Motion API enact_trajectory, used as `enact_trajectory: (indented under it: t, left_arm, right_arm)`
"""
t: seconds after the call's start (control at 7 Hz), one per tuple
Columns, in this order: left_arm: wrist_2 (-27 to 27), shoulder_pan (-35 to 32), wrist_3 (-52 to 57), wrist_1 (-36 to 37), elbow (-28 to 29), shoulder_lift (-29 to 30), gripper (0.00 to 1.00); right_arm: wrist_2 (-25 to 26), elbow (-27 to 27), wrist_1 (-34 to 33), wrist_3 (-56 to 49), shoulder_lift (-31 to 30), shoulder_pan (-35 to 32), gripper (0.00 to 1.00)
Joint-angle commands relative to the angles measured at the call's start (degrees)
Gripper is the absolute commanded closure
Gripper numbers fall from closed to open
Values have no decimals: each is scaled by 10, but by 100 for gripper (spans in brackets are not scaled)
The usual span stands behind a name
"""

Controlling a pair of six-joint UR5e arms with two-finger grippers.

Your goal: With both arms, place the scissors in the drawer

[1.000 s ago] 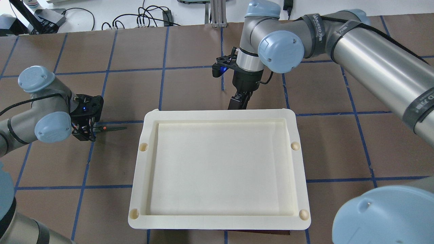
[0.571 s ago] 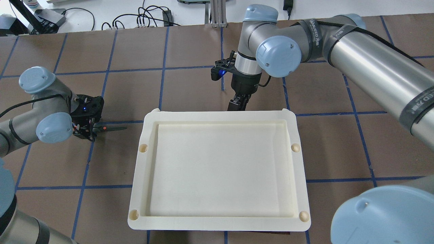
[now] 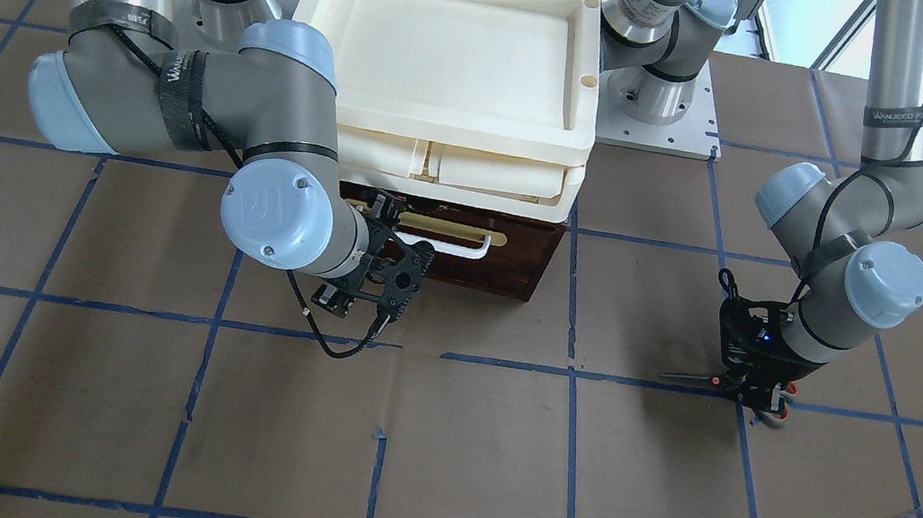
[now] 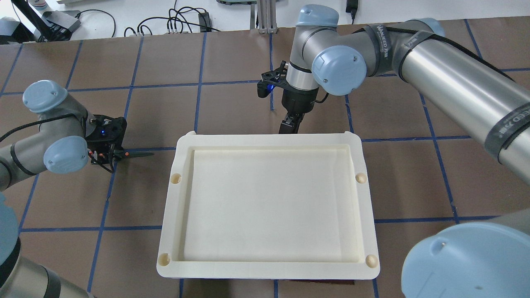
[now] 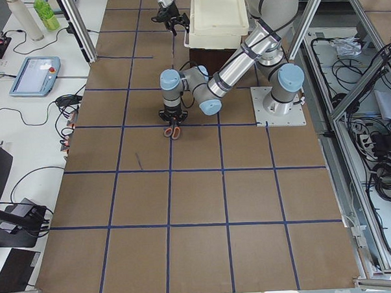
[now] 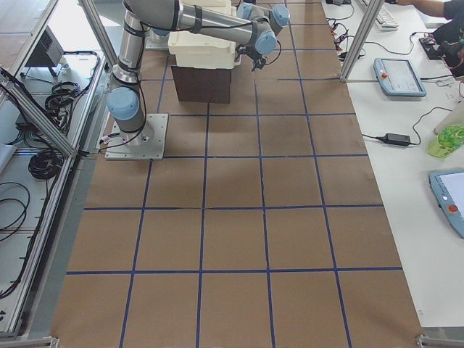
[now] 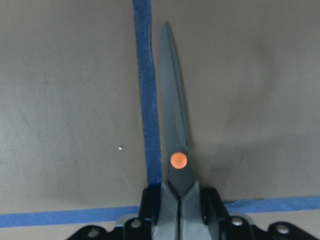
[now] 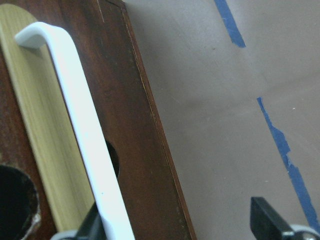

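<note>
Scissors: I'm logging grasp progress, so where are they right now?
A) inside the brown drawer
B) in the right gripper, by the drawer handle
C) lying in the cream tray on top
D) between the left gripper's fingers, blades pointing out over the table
D: in the left wrist view the scissors sit clamped in the left gripper just behind the orange pivot, with the blades stretching out over the table.

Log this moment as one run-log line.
left pincer: shut on scissors, blades closed | right pincer: open beside white bar handle | drawer: shut
</note>
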State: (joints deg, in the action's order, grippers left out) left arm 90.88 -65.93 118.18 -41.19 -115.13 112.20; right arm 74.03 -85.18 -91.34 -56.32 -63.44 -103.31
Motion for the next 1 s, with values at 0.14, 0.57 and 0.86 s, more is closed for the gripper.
enact_trajectory:
  t: [0.14, 0.57, 0.86]
  left_arm:
    - [-13, 0, 21, 0, 3, 0, 74]
    - [-15, 0, 31, 0, 3, -3, 80]
    - [-16, 0, 32, -2, 6, -15, 81]
  right_arm:
    - [3, 7, -7, -8, 2, 1, 0]
    - [5, 30, -7, -12, 9, 5, 0]
    - [11, 31, -12, -18, 16, 7, 0]
